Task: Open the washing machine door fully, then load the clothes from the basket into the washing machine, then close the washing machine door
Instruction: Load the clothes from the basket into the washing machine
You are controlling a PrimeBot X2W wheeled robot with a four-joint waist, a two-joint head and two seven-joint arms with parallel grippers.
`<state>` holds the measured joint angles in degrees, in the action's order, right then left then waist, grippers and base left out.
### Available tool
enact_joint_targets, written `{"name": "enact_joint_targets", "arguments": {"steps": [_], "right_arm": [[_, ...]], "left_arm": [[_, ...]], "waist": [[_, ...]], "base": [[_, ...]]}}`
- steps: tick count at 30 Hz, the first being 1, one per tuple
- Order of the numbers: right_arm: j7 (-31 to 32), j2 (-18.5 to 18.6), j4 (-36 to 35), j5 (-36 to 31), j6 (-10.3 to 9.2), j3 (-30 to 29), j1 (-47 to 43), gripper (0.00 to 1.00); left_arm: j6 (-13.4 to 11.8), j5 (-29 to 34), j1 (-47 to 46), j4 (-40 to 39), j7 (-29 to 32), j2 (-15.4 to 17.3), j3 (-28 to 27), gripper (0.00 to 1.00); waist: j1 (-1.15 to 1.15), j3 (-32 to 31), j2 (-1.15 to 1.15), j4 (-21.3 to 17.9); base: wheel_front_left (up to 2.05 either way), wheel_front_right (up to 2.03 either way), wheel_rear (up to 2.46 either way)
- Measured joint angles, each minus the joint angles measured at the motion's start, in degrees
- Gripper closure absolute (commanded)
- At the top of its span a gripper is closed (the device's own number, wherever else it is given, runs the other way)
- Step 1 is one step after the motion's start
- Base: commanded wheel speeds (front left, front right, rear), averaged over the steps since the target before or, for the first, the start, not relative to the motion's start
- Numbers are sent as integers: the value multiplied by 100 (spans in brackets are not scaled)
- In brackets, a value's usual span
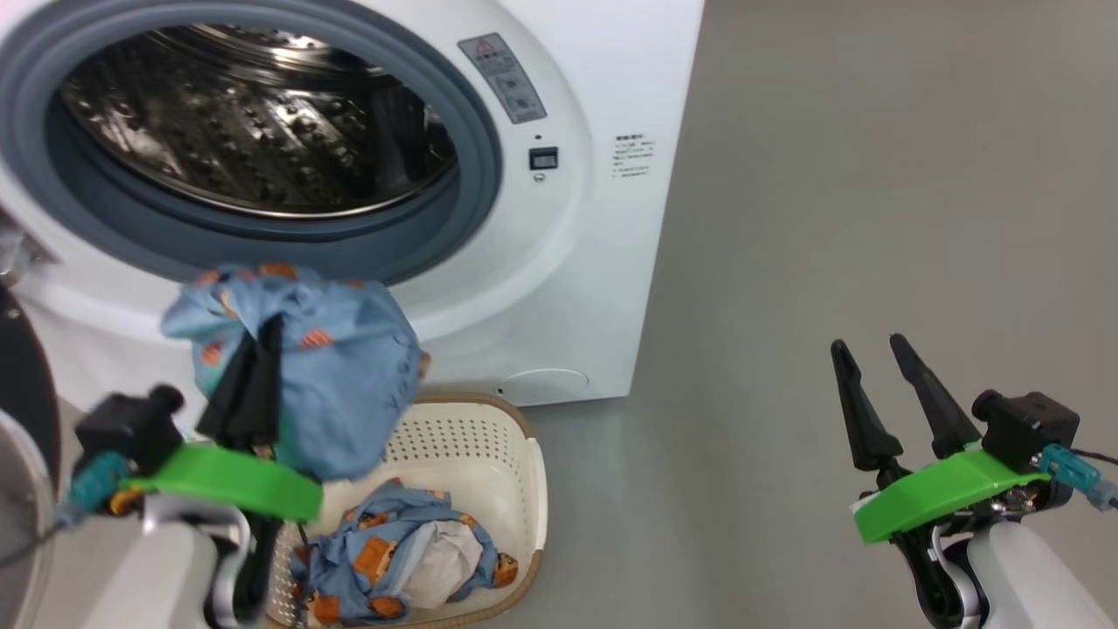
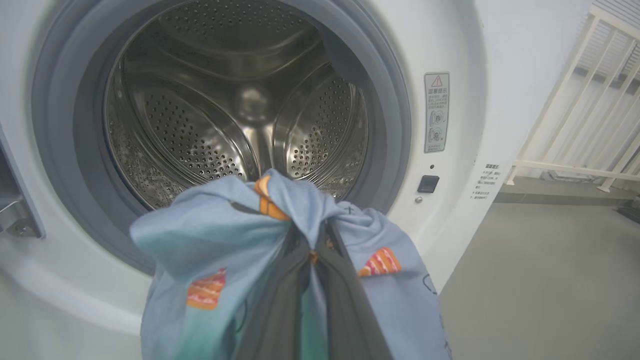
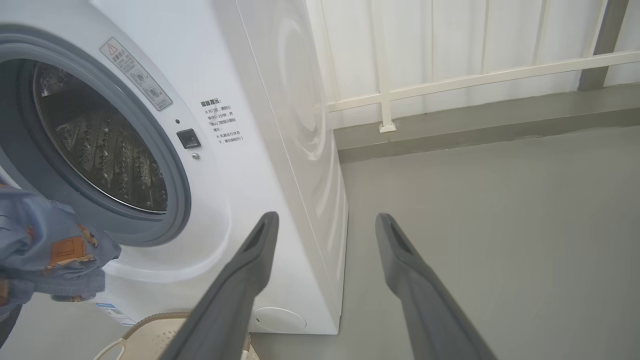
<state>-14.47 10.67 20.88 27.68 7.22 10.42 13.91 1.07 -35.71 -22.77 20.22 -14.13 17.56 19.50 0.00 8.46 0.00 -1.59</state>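
Grey floor (image 1: 873,175) before white washing machine (image 1: 611,262); head view: left gripper (image 1: 262,349) clamped on 1 garment (image 1: 349,376) above basket (image 1: 533,489), more clothes (image 1: 393,550) inside; right gripper (image 1: 867,345) spread wide, empty; left wrist view: garment bunched before drum (image 2: 200,125) mouth; right wrist view: nothing between fingers (image 3: 250,270); soft, light, floppy cloth; best pinched at bunched folds.

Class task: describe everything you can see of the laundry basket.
The basket is cream-white perforated plastic, a rounded rectangle with a brown woven-look rim. It stands upright on the grey floor, close in front of the washing machine. Crumpled light-blue printed clothes lie inside. A garment held above hides its left part.
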Motion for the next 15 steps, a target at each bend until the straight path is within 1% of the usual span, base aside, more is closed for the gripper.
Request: {"name": "enact_joint_targets", "arguments": {"steps": [6, 8, 15], "right_arm": [[0, 0, -36, -47, 0, 1, 86, 0], [0, 0, -70, -54, 0, -11, 119, 0], [0, -5, -181, -167, 0, -43, 295, 0]], "left_arm": [[155, -9, -691, 628, -9, -25, -219, 100], [247, -4, -966, 855, -10, -27, -253, 100], [399, 80, -2181, 1686, -34, -63, -305, 100]], "waist": [[0, 216, 0, -173], [0, 321, 0, -224], [0, 792, 0, -371]], "base": [[0, 0, 0], [0, 0, 0], [0, 0, 0]]}}
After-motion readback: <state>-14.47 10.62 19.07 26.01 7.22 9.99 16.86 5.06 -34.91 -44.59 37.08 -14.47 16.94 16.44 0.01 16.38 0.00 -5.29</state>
